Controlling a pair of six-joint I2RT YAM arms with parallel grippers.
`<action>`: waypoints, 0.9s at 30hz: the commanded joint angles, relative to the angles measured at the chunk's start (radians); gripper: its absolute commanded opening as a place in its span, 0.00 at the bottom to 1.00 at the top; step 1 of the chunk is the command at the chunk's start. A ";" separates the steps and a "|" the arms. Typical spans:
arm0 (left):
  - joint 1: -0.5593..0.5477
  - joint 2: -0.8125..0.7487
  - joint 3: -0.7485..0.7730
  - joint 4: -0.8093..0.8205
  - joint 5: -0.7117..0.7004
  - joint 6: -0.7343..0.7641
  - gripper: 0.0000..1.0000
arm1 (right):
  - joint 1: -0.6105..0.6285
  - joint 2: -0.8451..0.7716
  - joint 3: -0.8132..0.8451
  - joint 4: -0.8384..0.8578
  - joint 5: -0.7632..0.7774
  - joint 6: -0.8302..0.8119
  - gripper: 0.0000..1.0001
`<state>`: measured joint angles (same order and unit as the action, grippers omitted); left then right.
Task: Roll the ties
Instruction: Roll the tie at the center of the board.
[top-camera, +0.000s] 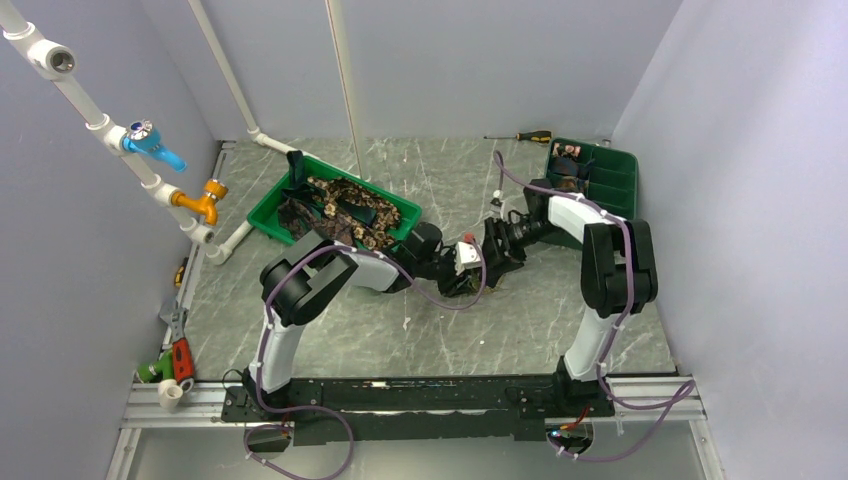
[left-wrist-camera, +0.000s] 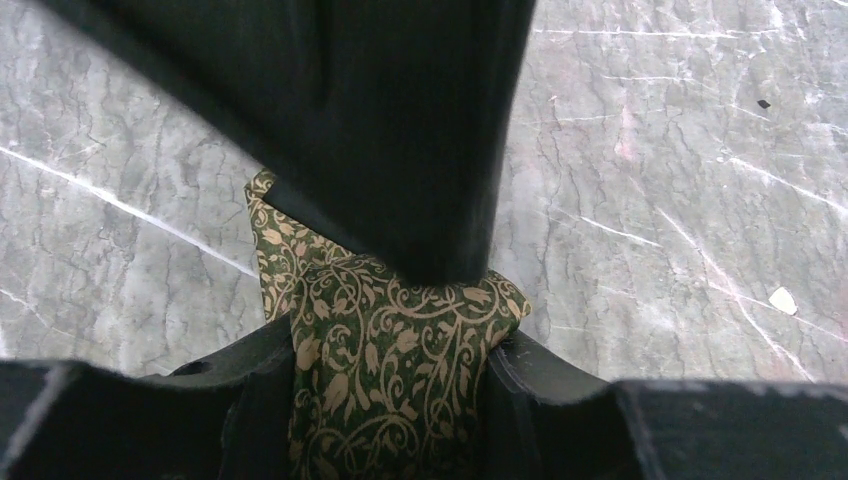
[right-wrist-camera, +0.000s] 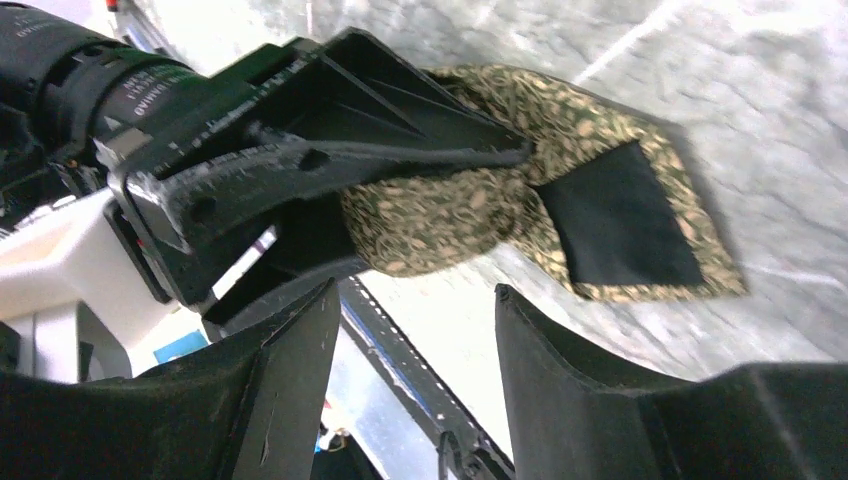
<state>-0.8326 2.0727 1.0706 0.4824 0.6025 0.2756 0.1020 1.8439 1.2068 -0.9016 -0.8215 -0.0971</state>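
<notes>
A green tie (left-wrist-camera: 390, 370) with a tan vine pattern is wound into a coil, and my left gripper (left-wrist-camera: 390, 345) is shut on it, one finger on each side. In the right wrist view the same coiled tie (right-wrist-camera: 450, 210) sits in the left gripper's fingers (right-wrist-camera: 400, 130). Its loose pointed end with black lining (right-wrist-camera: 620, 215) lies on the marbled table. My right gripper (right-wrist-camera: 415, 295) stands open just beside the coil with nothing between its fingers. Both grippers meet mid-table (top-camera: 470, 268). More ties (top-camera: 345, 205) lie heaped in a tray.
A green tray (top-camera: 262, 218) holding the loose ties stands at the back left. A green compartment tray (top-camera: 625, 160) with small coils (top-camera: 568, 155) stands at the back right. A screwdriver (top-camera: 520, 136) lies by the back wall. White pipes with valves (top-camera: 150, 140) run along the left wall.
</notes>
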 joint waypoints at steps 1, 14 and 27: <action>0.004 0.057 -0.017 -0.232 -0.034 0.013 0.26 | 0.029 0.032 0.001 0.076 -0.108 0.047 0.60; 0.008 0.042 0.026 -0.248 0.010 0.024 0.50 | 0.017 0.176 0.002 0.090 0.050 -0.012 0.00; 0.001 -0.001 0.082 -0.120 0.054 0.054 0.69 | -0.013 0.210 0.004 0.098 0.212 0.007 0.00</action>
<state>-0.8299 2.0674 1.1099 0.3981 0.6426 0.3199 0.0917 2.0010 1.2221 -0.8909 -0.8833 -0.0555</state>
